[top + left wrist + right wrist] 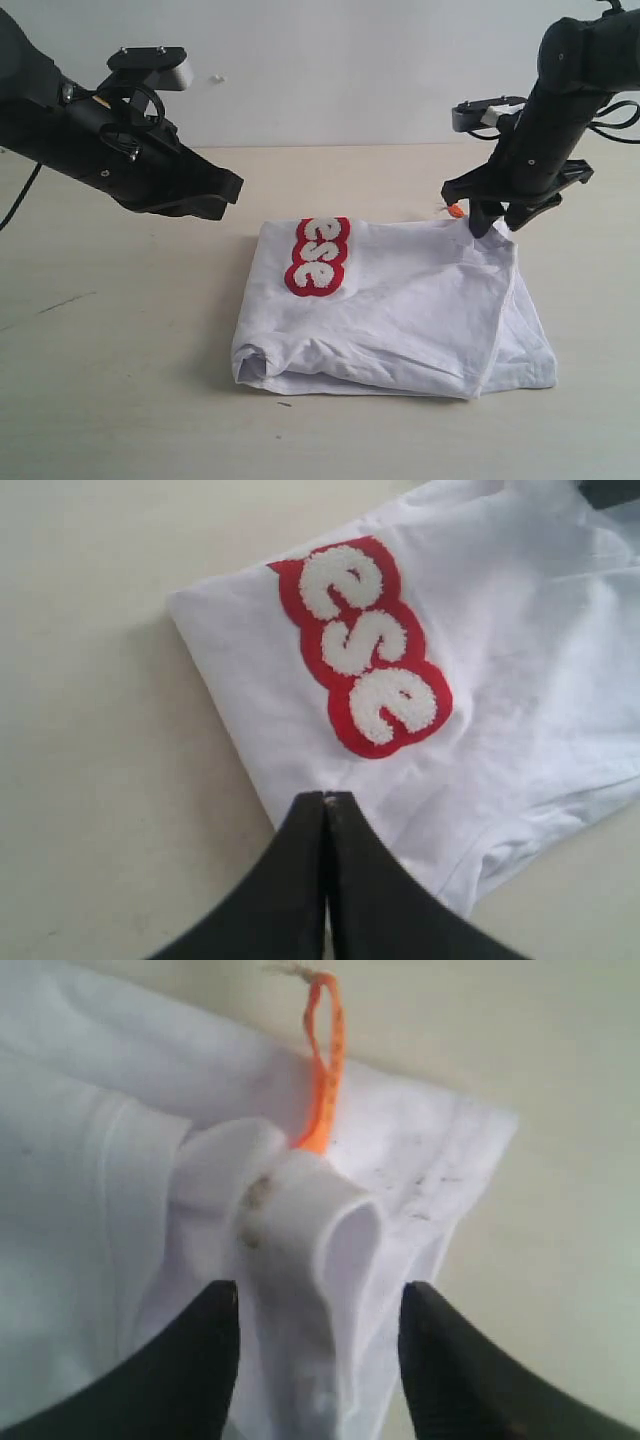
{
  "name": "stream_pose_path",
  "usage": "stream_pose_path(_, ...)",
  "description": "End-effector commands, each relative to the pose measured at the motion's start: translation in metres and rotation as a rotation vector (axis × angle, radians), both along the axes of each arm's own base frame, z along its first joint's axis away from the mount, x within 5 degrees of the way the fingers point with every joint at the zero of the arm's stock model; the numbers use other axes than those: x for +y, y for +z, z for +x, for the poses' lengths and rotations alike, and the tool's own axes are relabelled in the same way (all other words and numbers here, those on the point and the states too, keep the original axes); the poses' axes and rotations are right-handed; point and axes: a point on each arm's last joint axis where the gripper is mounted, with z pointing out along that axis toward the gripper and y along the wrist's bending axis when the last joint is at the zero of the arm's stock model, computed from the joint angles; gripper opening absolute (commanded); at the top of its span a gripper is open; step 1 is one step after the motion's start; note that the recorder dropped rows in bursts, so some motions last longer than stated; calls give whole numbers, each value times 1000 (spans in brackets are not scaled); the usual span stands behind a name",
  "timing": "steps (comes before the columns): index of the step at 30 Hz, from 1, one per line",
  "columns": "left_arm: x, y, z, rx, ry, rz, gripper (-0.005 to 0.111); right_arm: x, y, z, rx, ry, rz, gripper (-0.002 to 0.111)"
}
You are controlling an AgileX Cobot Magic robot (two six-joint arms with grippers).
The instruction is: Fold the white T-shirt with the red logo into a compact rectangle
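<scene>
White T-shirt (400, 300) lies folded; right gripper (320, 1295), jaws parted, straddles its bunched collar (290, 1210), about to grasp the fold; left gripper (326, 800) hovers clenched, empty.

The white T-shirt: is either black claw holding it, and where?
Neither seems to. The right fingers stand open astride the bunched collar of the T-shirt by the orange tag; the left fingers are shut on nothing.

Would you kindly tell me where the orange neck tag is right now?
The orange neck tag pokes out at the white T-shirt's far right corner in the exterior view, just beside the right pincer.
</scene>
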Motion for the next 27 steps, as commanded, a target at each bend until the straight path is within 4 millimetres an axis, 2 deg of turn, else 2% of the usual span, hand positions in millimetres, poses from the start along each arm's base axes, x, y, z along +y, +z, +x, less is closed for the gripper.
stream_pose_path(1, 1, 1, -1, -3, 0, -4, 0, -6, 30, -1, -96, -63, -57, 46)
stream_pose_path(3, 1, 1, -1, -5, 2, -4, 0, -5, 42, -3, -121, -69, -44, 42)
stream_pose_path(6, 1, 1, -1, -5, 2, -4, 0, 0, 51, -8, -116, -56, 16, 28)
stream_pose_path(8, 1, 1, -1, -5, 2, -4, 0, 9, 50, -11, -89, -2, 101, 17)
stream_pose_path(10, 1, 1, -1, -5, 2, -4, 0, 23, 42, -15, -64, 79, 188, 3)
stream_pose_path(11, 1, 2, -1, -4, 2, -6, 0, 28, 36, -17, -52, 108, 210, 0)
stream_pose_path(13, 1, 1, -1, 0, 0, -5, 0, 39, 19, -19, -19, 156, 213, 0)
stream_pose_path(15, 1, 1, -2, 9, -4, -3, 0, 40, 4, -20, 27, 177, 161, 0)
stream_pose_path(19, -3, -4, -7, 22, -21, -4, 0, 26, -31, -20, 158, 105, -7, 0)
stream_pose_path(21, -9, -13, -11, 20, -46, 6, 0, 18, -45, -20, 195, 73, -91, 0)
stream_pose_path(24, -18, -26, -13, 15, -66, 24, 0, 14, -58, -20, 224, 52, -134, 0)
stream_pose_path(27, -21, -31, -12, 22, -69, 28, 0, 16, -61, -19, 221, 49, -124, 0)
